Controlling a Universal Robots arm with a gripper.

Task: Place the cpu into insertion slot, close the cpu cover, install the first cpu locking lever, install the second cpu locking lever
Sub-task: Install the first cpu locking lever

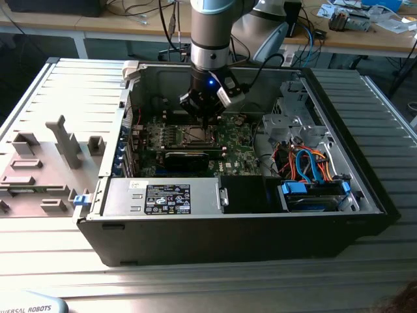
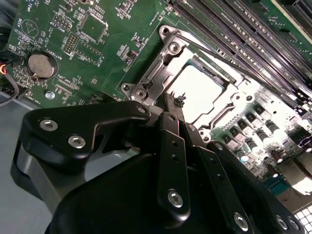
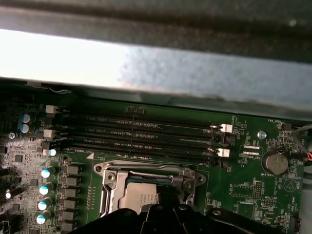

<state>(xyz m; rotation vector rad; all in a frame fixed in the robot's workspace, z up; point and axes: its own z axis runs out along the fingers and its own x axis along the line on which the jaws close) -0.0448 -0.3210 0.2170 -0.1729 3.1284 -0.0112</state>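
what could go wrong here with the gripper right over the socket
1. The gripper sits low at the edge of the cpu cover, right beside the cpu; a small sideways slip might scrape the chip's top.
2. The memory slots run close beside the insertion slot, so a drift that way could knock them.
3. The arm works deep inside the computer case, with walls close around it.

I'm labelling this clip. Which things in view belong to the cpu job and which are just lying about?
Job:
cpu, seated in the insertion slot
cpu cover
gripper, at the cover's edge

Lying about:
memory slots
coin battery
power supply
blue and orange cables
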